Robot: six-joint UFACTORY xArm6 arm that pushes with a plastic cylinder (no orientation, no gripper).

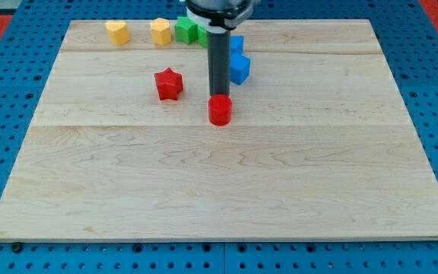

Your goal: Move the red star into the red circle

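Observation:
The red star (169, 83) lies on the wooden board (219, 183) in the upper middle. The red circle, a short cylinder (220, 110), stands to the star's right and slightly lower, a short gap apart. My dark rod comes down from the view's top, and my tip (219, 97) sits right at the upper edge of the red circle, seemingly touching it. The tip is to the right of the red star, about a block's width away.
Along the board's top edge are a yellow heart (116, 32), a yellow hexagon-like block (160, 31) and a green block (188, 30). Two blue blocks (239, 68) sit just right of the rod. A blue pegboard surrounds the board.

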